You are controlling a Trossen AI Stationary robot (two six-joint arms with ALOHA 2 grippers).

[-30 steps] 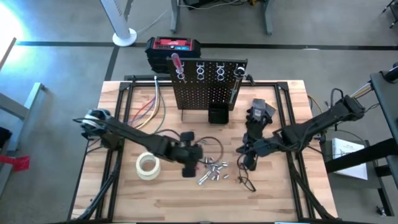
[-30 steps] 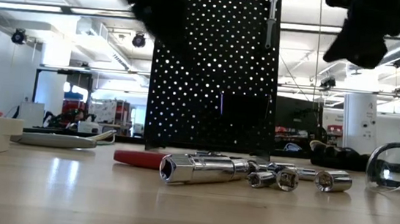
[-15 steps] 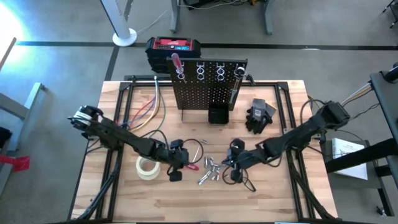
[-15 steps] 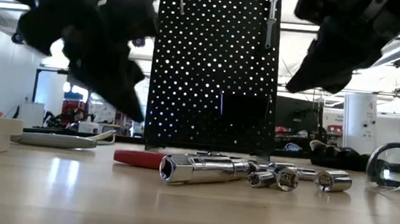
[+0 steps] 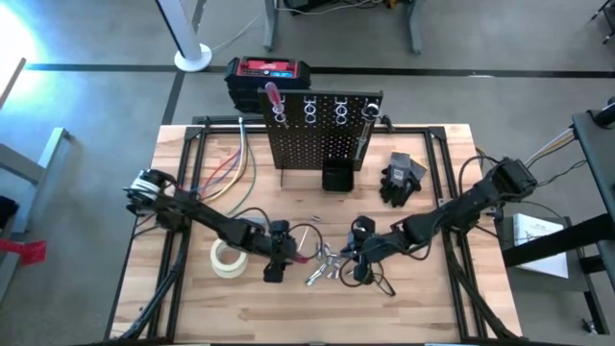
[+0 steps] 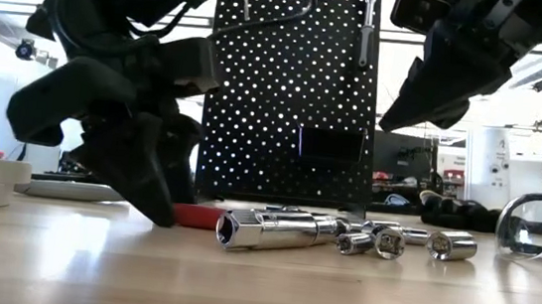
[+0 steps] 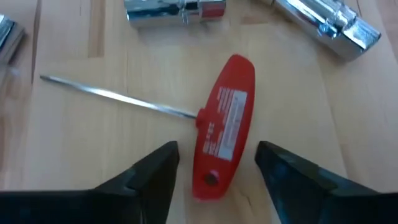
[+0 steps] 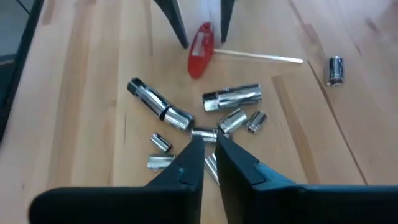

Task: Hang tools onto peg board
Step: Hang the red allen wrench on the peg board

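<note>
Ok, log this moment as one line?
left claw: open, straddling red T-handle hex key on table | right claw: nearly closed, over socket pile | peg board: two tools hung

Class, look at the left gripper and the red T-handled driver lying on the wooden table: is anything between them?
Nothing visible is. In the left wrist view the left gripper has its fingers open on either side of the red T-handled driver, with only bare wooden table around it. The silvery sockets lie beyond the handle.
</note>
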